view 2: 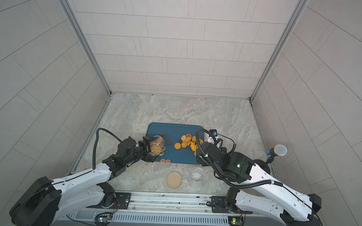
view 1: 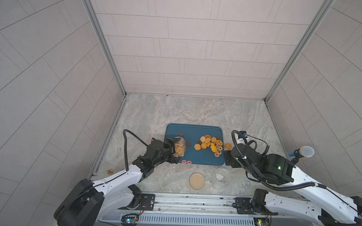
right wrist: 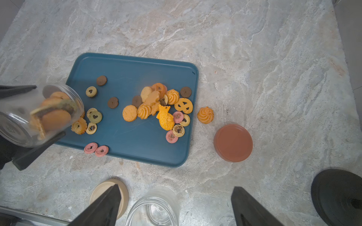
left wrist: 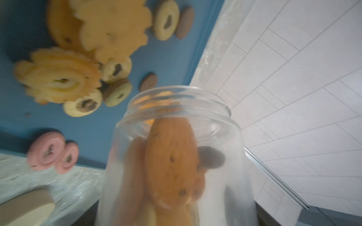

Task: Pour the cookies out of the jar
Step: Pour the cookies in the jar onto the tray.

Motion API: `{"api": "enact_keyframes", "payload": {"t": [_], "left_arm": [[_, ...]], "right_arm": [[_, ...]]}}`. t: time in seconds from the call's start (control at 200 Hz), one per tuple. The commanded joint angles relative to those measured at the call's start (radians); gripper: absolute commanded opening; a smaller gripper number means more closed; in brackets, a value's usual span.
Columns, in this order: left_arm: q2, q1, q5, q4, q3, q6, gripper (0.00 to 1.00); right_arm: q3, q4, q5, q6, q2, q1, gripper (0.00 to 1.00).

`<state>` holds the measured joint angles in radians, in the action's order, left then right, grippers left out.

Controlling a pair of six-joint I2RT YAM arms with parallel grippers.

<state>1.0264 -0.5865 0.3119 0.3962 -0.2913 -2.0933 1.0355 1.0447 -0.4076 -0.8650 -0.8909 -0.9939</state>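
Over blue tray (right wrist: 137, 140) | left hand (right wrist: 50, 110) grips clear round jar (left wrist: 172, 166) | right hand (right wrist: 175, 187) wide

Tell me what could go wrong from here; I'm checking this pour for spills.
1. The tilted clear plastic jar opens near the edge of the blue rectangular tray; cookies inside it could land on the marble tabletop, where one orange swirl cookie lies.
2. Two pink ring cookies sit on the tray's near rim and could slide off.
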Motion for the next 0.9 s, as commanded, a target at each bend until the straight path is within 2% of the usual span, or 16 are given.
{"api": "enact_keyframes", "payload": {"t": [0.0,0.09,0.145,0.17,0.215,0.245,0.285,0.325,0.36,0.44,0.57,0.685,0.771,0.806,0.851,0.896], "left_arm": [[-0.074,-0.033,0.002,0.015,-0.077,-0.103,0.00],[-0.167,-0.033,-0.062,-0.314,-0.212,0.050,0.00],[-0.145,0.063,0.007,-0.435,-0.189,0.108,0.00],[-0.111,0.076,0.070,-0.384,-0.137,0.065,0.00],[-0.044,0.073,0.130,-0.062,-0.057,-0.009,0.00],[-0.019,0.051,0.165,-0.039,-0.092,0.031,0.00],[-0.015,0.045,0.199,-0.286,-0.192,0.188,0.00],[-0.014,0.043,0.153,-0.593,-0.301,0.334,0.00],[-0.002,0.044,0.133,-0.708,-0.340,0.414,0.00],[0.037,0.047,0.178,-0.650,-0.343,0.488,0.00],[0.062,0.050,0.147,-0.782,-0.416,0.615,0.00],[0.065,0.054,0.110,-0.780,-0.430,0.618,0.00],[0.091,0.078,0.210,-0.756,-0.447,0.597,0.00],[0.103,0.062,0.191,-0.709,-0.465,0.613,0.00],[0.134,0.073,0.112,-0.879,-0.496,0.659,0.00],[0.176,0.116,0.258,-0.744,-0.440,0.626,0.00]], "right_arm": [[0.021,0.033,-0.034,-0.005,-0.005,0.005,0.92],[0.025,0.044,-0.034,-0.011,0.001,0.005,0.93],[0.008,0.030,-0.037,-0.010,0.013,0.006,0.93],[0.004,0.024,-0.037,-0.009,0.013,0.010,0.93],[0.005,0.023,-0.033,-0.008,0.008,0.017,0.93],[0.012,0.027,-0.027,-0.007,0.004,0.017,0.92],[0.019,0.035,-0.020,-0.008,0.001,0.017,0.92],[0.019,0.040,-0.018,-0.008,0.009,0.017,0.92],[0.017,0.040,-0.024,-0.006,0.017,0.017,0.93],[0.017,0.045,-0.036,0.003,0.024,0.022,0.92],[0.022,0.051,-0.029,-0.003,0.032,0.023,0.92],[0.006,0.048,-0.029,-0.006,0.042,0.023,0.92],[0.012,0.053,-0.022,-0.007,0.040,0.023,0.92],[0.019,0.059,-0.020,-0.008,0.041,0.024,0.92],[0.019,0.058,-0.022,-0.009,0.048,0.024,0.92],[0.014,0.052,-0.028,-0.008,0.055,0.024,0.93]]}}
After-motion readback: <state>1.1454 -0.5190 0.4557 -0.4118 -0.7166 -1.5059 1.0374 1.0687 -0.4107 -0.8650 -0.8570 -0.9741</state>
